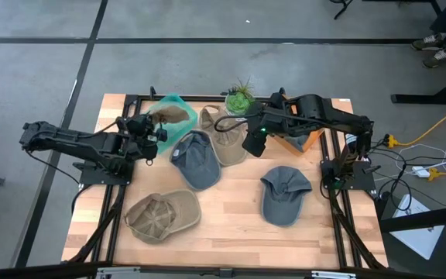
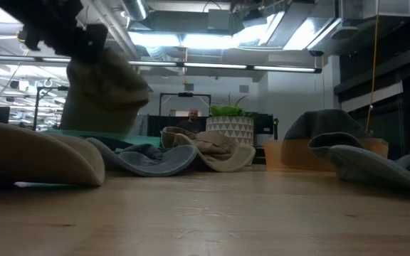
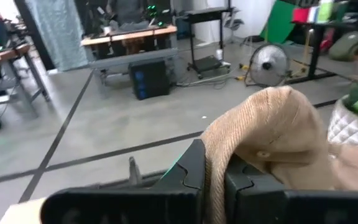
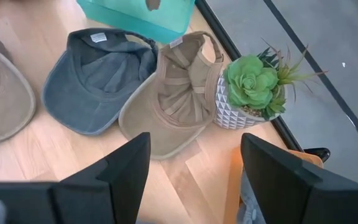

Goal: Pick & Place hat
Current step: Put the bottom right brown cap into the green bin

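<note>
My left gripper (image 1: 150, 129) is shut on a brown ribbed hat (image 3: 272, 130), held up over the teal bin (image 1: 178, 103) at the table's far left. In the low view that hat (image 2: 102, 92) hangs below the gripper (image 2: 62, 32). My right gripper (image 4: 194, 180) is open and empty in the air, above the table beside a tan cap (image 4: 173, 99) that lies upside down against the plant pot (image 4: 247, 93). A blue-grey cap (image 1: 194, 159) lies next to the tan one. A khaki cap (image 1: 161, 215) and a grey-blue cap (image 1: 285, 194) lie on the near half. My left gripper pinches the brown hat's cloth (image 3: 215, 168) between its two fingers, coming about level from the table's left. Edge or fold, I cannot tell. The hat's crown (image 3: 278, 118) bulges out past the fingertips. In the low view the hat hangs below the gripper, lifted clear of the table.
An orange bin (image 1: 307, 139) sits under the right arm at the far right. The succulent in its white pot (image 1: 240, 99) stands at the far edge between the bins. Bare wood (image 1: 231, 209) shows between the two near caps. Floor and cables surround the table.
</note>
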`<state>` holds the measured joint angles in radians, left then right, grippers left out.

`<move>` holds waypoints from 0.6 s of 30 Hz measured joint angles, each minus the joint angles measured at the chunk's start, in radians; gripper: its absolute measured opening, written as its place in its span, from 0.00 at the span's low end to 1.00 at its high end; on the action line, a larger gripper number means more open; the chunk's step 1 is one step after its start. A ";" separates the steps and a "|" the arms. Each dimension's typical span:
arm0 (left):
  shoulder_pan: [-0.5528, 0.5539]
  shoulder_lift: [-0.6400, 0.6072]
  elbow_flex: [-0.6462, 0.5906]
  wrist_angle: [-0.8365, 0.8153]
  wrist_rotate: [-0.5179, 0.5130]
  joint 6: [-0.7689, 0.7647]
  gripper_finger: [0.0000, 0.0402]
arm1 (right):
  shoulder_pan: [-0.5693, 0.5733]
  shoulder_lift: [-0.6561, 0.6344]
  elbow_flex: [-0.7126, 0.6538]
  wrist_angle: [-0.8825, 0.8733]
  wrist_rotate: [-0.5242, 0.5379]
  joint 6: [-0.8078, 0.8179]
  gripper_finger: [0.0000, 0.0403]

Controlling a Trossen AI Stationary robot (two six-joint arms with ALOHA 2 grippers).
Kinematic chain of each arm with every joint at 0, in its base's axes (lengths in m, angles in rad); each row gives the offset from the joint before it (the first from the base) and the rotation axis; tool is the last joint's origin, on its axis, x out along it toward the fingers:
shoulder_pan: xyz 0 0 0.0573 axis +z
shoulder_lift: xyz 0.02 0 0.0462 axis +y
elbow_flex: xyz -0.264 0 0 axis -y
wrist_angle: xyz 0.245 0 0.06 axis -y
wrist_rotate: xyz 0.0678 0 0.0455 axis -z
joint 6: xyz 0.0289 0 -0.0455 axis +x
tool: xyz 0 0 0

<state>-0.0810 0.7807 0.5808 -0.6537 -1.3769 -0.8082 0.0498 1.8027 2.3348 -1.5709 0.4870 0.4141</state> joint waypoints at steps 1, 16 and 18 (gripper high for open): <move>0.009 0.000 -0.013 0.001 0.004 -0.017 0.01 | 0.000 0.000 0.000 0.000 0.000 0.001 0.62; 0.058 0.000 -0.231 0.299 0.146 -0.064 0.01 | 0.000 0.000 0.000 0.014 0.000 0.005 0.62; 0.058 0.000 -0.249 0.357 0.189 -0.011 0.01 | 0.000 0.000 0.000 0.017 0.000 0.004 0.62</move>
<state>-0.0235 0.7809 0.3315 -0.2967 -1.1881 -0.8192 0.0498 1.8030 2.3344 -1.5541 0.4866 0.4186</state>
